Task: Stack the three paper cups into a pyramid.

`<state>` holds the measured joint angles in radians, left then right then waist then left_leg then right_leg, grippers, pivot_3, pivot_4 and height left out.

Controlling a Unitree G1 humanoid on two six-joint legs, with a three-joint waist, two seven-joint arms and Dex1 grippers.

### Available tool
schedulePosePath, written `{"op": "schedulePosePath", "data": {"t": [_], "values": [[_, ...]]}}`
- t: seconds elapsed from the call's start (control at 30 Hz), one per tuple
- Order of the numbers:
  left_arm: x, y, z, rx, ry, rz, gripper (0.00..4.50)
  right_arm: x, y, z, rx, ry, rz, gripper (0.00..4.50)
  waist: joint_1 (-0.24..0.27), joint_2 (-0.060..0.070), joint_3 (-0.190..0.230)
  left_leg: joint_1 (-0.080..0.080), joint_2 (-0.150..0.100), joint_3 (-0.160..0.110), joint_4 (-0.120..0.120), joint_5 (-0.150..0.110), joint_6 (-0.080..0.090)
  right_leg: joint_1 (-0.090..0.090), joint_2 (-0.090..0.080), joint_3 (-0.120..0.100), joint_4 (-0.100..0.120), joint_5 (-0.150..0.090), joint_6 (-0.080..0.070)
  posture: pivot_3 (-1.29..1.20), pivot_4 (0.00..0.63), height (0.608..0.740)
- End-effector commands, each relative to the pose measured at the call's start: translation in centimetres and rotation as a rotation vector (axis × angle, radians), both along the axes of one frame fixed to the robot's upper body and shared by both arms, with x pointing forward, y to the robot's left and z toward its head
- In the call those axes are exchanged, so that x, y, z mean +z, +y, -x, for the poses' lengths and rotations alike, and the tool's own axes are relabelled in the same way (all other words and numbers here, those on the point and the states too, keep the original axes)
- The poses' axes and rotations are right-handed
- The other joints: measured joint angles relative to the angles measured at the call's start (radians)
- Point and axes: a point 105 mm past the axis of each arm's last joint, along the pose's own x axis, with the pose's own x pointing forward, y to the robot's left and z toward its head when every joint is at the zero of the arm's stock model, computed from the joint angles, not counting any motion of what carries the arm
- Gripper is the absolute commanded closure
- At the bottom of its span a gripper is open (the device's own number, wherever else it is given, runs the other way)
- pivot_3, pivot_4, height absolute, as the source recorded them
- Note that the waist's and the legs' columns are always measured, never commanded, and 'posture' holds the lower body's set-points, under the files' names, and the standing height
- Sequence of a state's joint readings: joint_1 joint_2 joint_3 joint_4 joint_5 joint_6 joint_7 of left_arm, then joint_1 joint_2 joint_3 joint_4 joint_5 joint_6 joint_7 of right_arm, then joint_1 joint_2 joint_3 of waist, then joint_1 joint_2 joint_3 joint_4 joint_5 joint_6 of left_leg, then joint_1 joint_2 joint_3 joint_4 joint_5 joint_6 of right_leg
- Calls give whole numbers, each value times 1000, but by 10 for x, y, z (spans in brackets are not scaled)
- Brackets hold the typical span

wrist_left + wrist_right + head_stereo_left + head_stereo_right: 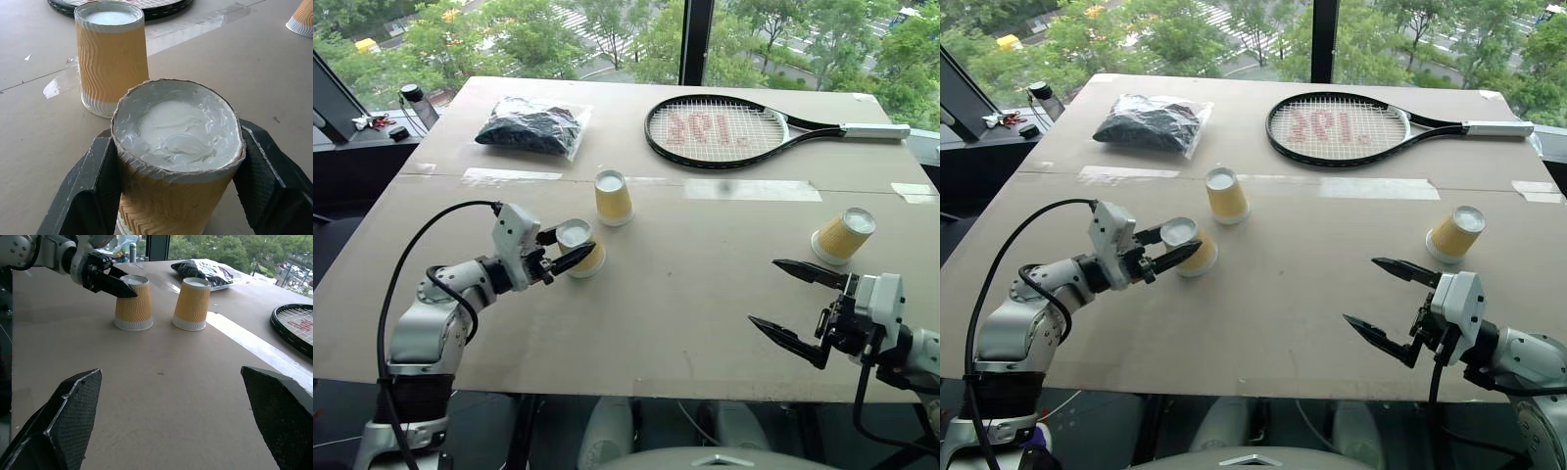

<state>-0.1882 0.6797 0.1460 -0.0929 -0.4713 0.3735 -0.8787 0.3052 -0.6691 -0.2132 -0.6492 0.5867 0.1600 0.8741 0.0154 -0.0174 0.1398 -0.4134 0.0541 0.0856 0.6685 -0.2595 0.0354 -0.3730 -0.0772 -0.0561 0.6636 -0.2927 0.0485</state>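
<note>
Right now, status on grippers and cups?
Left gripper closed on near cup. Right gripper open, empty. Other two cups upside down, apart. Nothing stacked.

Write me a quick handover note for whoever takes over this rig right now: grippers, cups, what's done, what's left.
Left gripper: fingers on either side of the nearest upside-down yellow-orange paper cup, which is on the brown cardboard tabletop.
Right gripper: open, empty, above the table's near right.
Second paper cup: upside down just beyond the first, near the tape line.
Third paper cup: upside down, far right.
Black-framed tennis racket and bagged dark item lie at the back.
Done: nothing stacked.
Left: set two cups side by side, place the third on top.
</note>
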Motion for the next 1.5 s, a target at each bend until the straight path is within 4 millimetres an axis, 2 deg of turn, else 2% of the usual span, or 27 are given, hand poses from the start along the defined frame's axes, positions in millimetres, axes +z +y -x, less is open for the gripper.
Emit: {"op": "schedulePosePath", "data": {"t": [0.03, 0.1, 0.23, 0.4, 0.7, 0.77, 0.83, 0.9, 0.93, 1.07, 1.17, 1.27, 1.37, 1.43, 1.5], "values": [[16, -15, 0, -94, -59, 6, 2006, 11, 1, 2, -16, -49, 6, 0, 0, 0, 0, 0, 0, 0, 0, 0, 0, 0, 0, 0, 0, 0, 0, 0, 150, 740], [21, -22, 0, -124, -65, 12, 2006, 11, 1, 2, -25, -52, 7, 0, 0, 0, 0, 0, 0, 0, 0, 0, 0, 0, 0, 0, 0, 0, 0, 0, 150, 740], [29, -54, -7, -227, -62, 28, 2006, 12, 1, 0, -60, -66, 9, 0, 1, 0, 0, -1, -1, -1, 1, 0, 0, 0, 0, -1, 0, 0, 0, 0, 150, 740], [31, -97, -26, -314, -91, 41, 2006, 10, 0, -3, -121, -73, 16, 0, 3, 0, 0, -1, -4, -1, 1, 0, 0, 0, 0, -1, 0, 0, 0, 0, 150, 740], [14, -123, -38, -350, -66, 42, 2006, 8, 0, -1, -165, -70, 17, 0, -1, 0, 0, -1, -9, -13, 1, 0, 0, -1, 3, 4, 1, 0, 0, 0, 150, 740], [5, -123, -37, -370, -38, 32, 2006, 8, 1, -1, -169, -69, 18, 0, 0, 0, 0, -1, -10, -13, 1, 0, 0, 0, 3, 4, 0, 0, 0, 0, 150, 740], [0, -122, -37, -369, -21, 29, 1000, 8, 0, -1, -180, -67, 14, 0, 0, -1, 0, -1, -11, -13, 1, 0, 0, 0, 2, 5, 0, 0, 0, 0, 150, 740], [-1, -122, -37, -369, -19, 26, 210, 8, -2, -2, -195, -64, 12, 0, -1, 0, 0, -1, -11, -13, 1, 0, 0, 0, 2, 5, 0, 0, 1, 0, 150, 740], [0, -121, -37, -368, -22, 27, 45, 8, -4, -4, -218, -70, 13, 0, -1, 0, 0, -1, -11, -13, 1, 0, 0, 0, 3, 4, 0, 0, 0, 0, 150, 740], [11, -116, -37, -352, -57, 54, 45, 10, -17, -21, -374, -101, 12, 0, -1, 0, 0, -1, -11, -14, 1, 0, 0, 0, 3, 4, 1, 0, 0, 0, 150, 740], [21, -108, -29, -359, -63, 90, 45, 20, -25, -32, -459, -136, -21, 0, -3, 0, 0, -1, -11, -14, 1, 0, 0, -1, 3, 6, 1, 0, 0, 0, 150, 740], [31, -90, -21, -323, -63, 105, 45, 32, -42, -52, -617, -181, 27, 0, -7, 0, 0, -1, -10, -14, 1, 0, 0, -1, 3, 7, 1, 0, 0, 0, 150, 740], [43, -71, -4, -296, -48, 133, 45, 46, -62, -68, -718, -171, -7, 0, -7, 0, 1, 0, -9, -14, 1, 0, 0, -2, 3, 9, 2, 0, 0, 0, 150, 740], [41, -60, 15, -303, -16, 129, 45, 45, -76, -78, -792, -155, 16, 0, -5, 0, 1, 0, -8, -14, 0, 0, 0, -3, 3, 10, 2, 0, 0, 0, 150, 740], [41, -57, 25, -306, 0, 129, 45, 44, -80, -82, -818, -137, 19, 0, -2, 1, 1, 0, -8, -14, 0, 0, -1, -3, 3, 12, 1, 0, 0, 0, 150, 740]]}}
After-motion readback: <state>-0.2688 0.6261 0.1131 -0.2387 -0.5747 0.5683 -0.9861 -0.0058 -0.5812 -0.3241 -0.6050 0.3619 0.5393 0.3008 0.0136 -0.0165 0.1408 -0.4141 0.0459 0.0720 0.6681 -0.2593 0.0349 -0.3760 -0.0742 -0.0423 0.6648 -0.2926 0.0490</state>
